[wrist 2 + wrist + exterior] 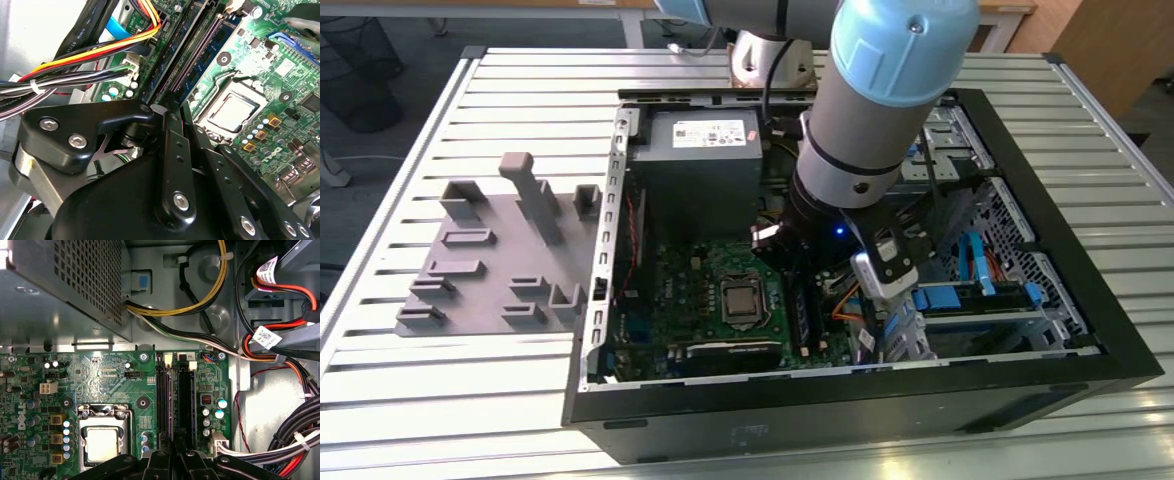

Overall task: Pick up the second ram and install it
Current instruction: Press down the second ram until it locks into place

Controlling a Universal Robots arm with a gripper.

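Table of pale slats

Exterior view: high, angled down at open computer case; both wrist views close over motherboard.

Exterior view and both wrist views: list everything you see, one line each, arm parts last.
Computer case: one, black, open, on the table.
Table: one, pale slatted metal, under the case.
Holder tray: one, grey, on the table at the exterior view's left of the case.
Motherboard: one, green, on the case floor.
Processor socket: one, silver, on the motherboard.
Memory slots: long, black, beside the socket; their fill cannot be judged.
Power supply: one, grey box, at the case's far end.
Cable bundle: black, yellow, orange and red wires, beside the slots.
Arm: one, grey with pale blue cap, reaching into the case.
Gripper: one, black, above the slots.
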